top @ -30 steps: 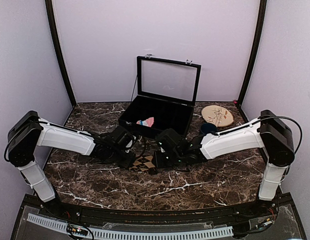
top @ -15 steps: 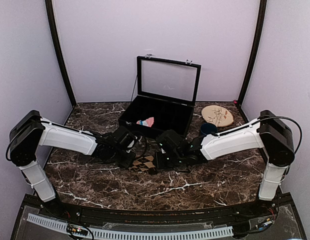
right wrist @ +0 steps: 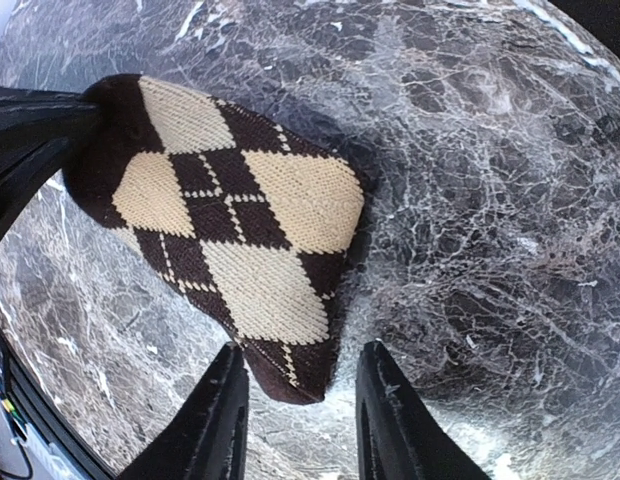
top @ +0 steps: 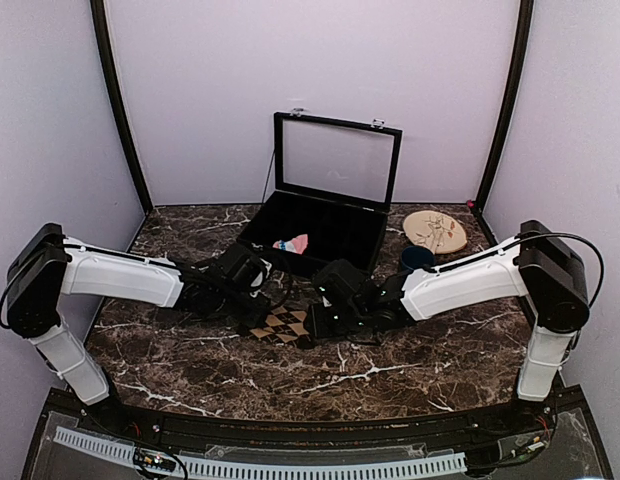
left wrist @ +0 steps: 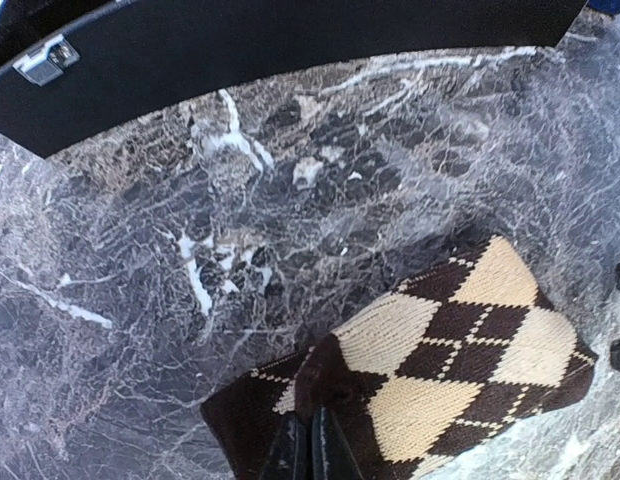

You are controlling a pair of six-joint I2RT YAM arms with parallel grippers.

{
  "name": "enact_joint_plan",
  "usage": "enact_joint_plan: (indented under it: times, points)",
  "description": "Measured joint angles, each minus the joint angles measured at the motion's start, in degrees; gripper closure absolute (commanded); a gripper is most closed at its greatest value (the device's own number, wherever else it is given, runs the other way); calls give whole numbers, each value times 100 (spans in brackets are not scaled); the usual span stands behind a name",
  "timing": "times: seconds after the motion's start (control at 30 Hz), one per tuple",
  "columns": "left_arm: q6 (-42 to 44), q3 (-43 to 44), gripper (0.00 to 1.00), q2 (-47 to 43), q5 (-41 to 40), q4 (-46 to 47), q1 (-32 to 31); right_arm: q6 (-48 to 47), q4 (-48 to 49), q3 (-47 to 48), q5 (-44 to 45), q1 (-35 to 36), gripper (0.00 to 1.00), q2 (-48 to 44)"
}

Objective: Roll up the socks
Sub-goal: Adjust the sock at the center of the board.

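Note:
The dark brown sock with tan argyle diamonds (top: 287, 325) lies folded on the marble table between the two grippers. My left gripper (left wrist: 310, 442) is shut on the dark edge of the argyle sock (left wrist: 460, 350), which puckers up at the fingertips. My right gripper (right wrist: 302, 395) is open at the other end, and a corner of the argyle sock (right wrist: 240, 230) lies between its fingers (right wrist: 225, 410) without touching them. The left gripper (right wrist: 35, 130) shows at the upper left of the right wrist view, pinching the sock's end. The pink sock (top: 292, 243) lies in the black case.
A black case (top: 335, 215) with its lid raised stands behind the grippers; its front wall (left wrist: 290, 50) and latch (left wrist: 42, 60) are close above the left gripper. A round wooden board (top: 435, 232) and a dark blue cup (top: 417, 258) sit at the back right.
My left gripper has closed onto the argyle sock's edge and risen a little. My right gripper's fingers have spread slightly wider.

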Motion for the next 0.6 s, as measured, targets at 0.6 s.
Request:
enact_joint_plan:
  times: [0.6]
  points:
    - [-2,205,100,-468,74,-361,0,-94,164,-9,61,264,57,216]
